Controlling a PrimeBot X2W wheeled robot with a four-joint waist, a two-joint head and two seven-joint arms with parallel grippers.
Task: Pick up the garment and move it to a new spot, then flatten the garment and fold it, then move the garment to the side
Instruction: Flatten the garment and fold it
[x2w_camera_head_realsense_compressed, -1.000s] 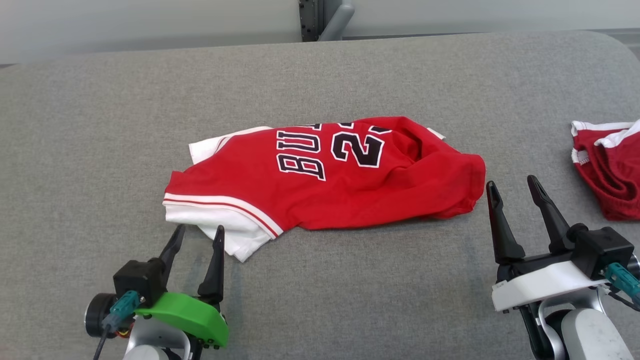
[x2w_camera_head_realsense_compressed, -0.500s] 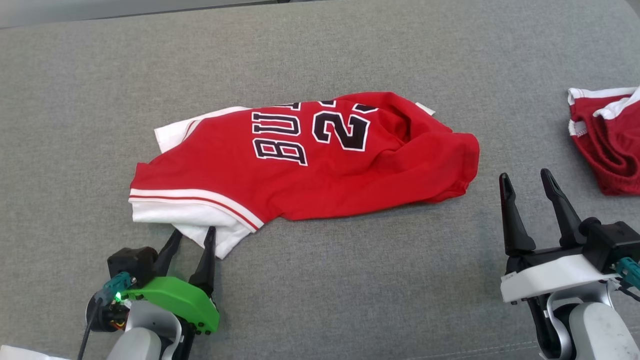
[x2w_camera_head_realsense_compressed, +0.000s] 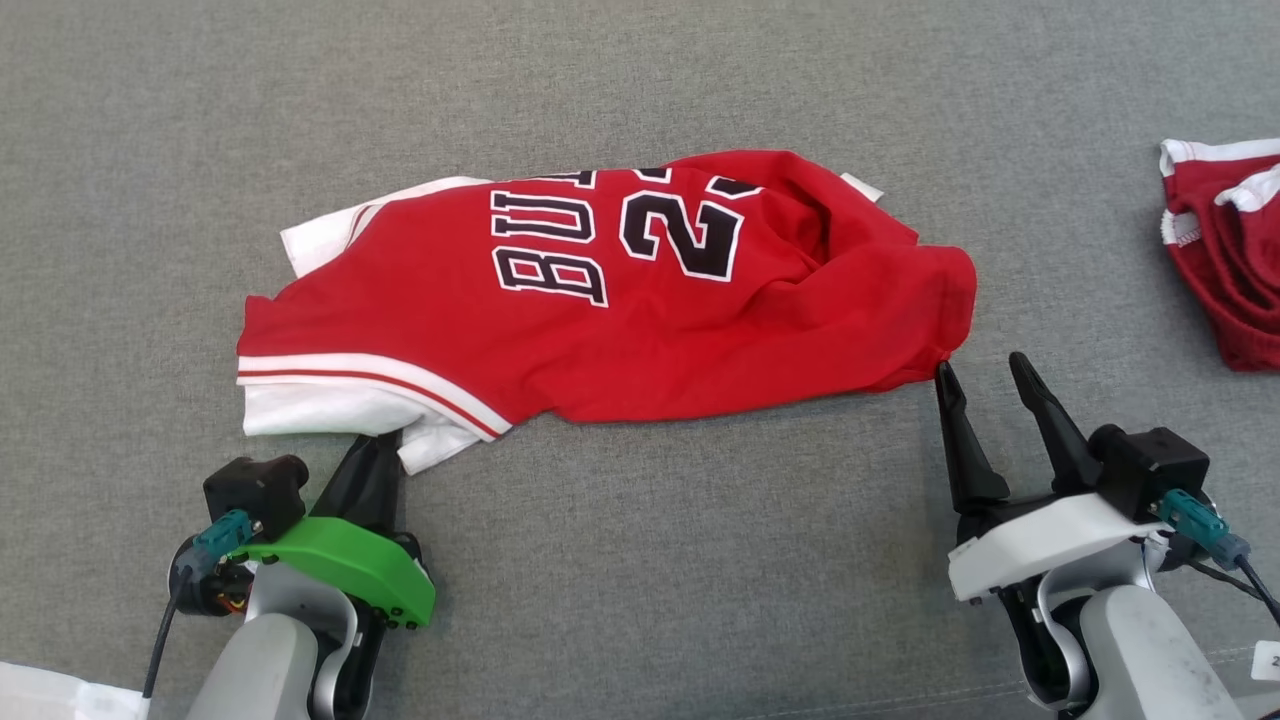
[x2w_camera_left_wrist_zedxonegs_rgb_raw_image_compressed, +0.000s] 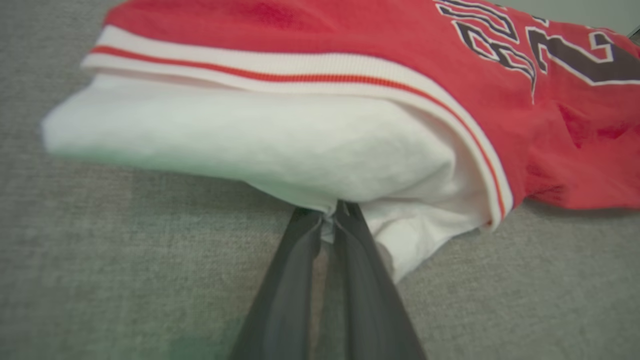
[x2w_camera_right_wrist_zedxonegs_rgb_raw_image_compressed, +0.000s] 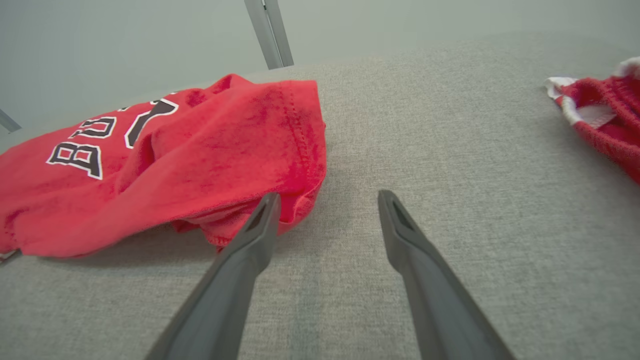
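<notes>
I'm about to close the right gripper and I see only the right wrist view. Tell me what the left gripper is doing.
Observer: The left gripper is shut on the jersey, pinching its white part.
Operator: Say where on the jersey that is.
Observer: At the near corner of the end opposite your right gripper, just nearer the robot than the striped band.

Grey fabric-covered surface (x2w_camera_head_realsense_compressed: 640, 580) carrying crumpled red-and-white jersey garment (x2w_camera_head_realsense_compressed: 620, 340) mid-area; bunched red-and-white cloth piece (x2w_camera_head_realsense_compressed: 1235, 290) lying well apart, at right edge.
</notes>
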